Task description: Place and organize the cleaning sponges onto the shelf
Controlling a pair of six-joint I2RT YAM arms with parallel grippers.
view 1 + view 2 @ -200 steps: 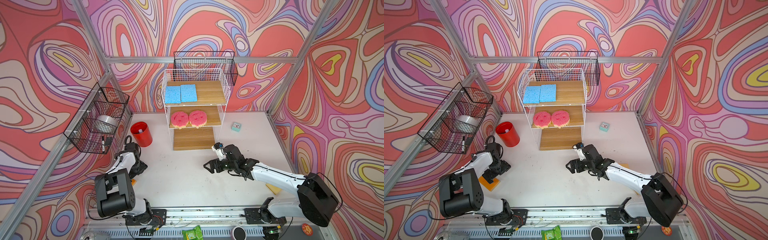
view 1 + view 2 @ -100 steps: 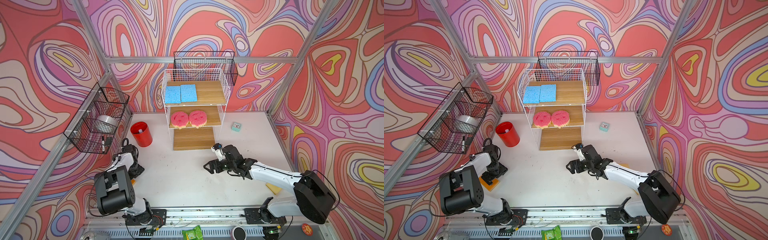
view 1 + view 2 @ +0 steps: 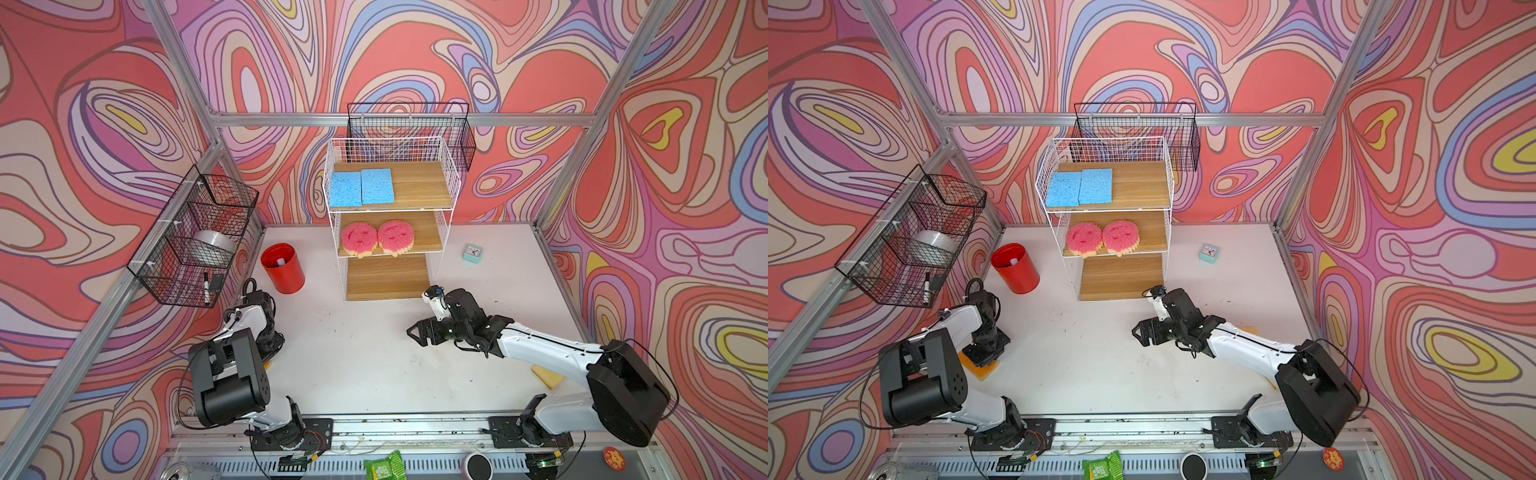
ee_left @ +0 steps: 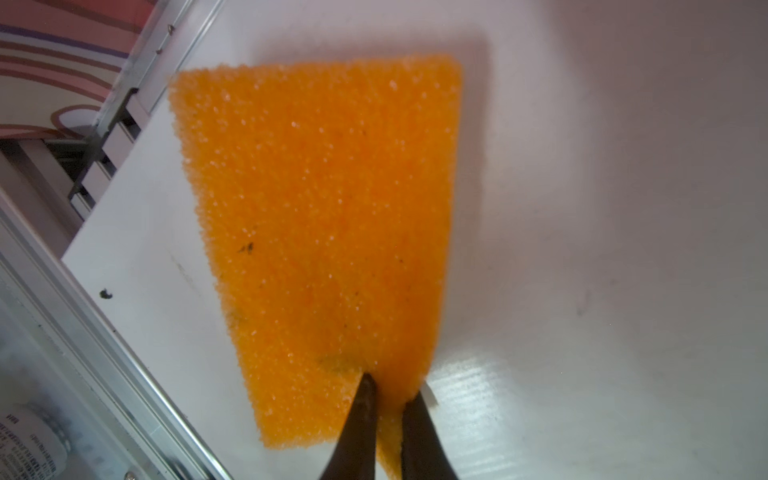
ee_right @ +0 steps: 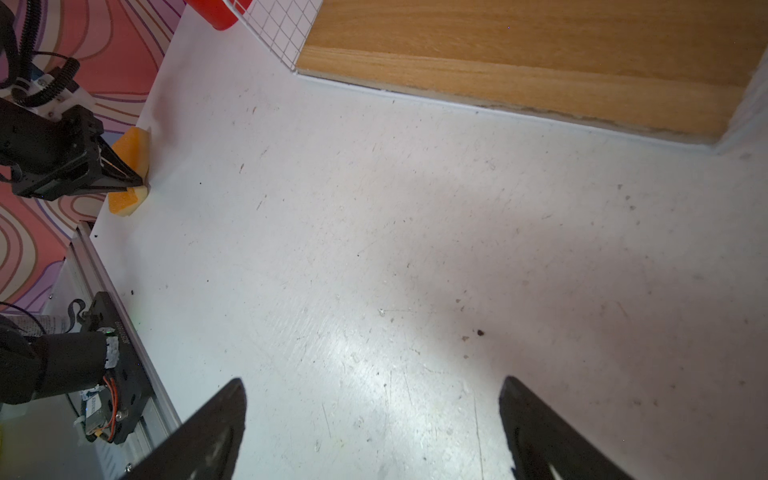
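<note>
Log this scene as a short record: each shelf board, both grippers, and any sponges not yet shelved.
top board: two blue sponges side by side at its left end
middle board: two pink smiley sponges side by side
bottom board: bare
left gripper: shut on one edge of the orange sponge, near the left edge of the table
right gripper: open, holding nothing, over the table in front of the bottom board
not yet shelved: orange sponge; yellow sponge, partly hidden under the right arm

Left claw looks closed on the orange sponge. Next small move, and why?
Probably a short straight lift: the left claw pinches the orange sponge at one edge, the sponge lies on the table, and the shelf's bottom board is bare.
</note>
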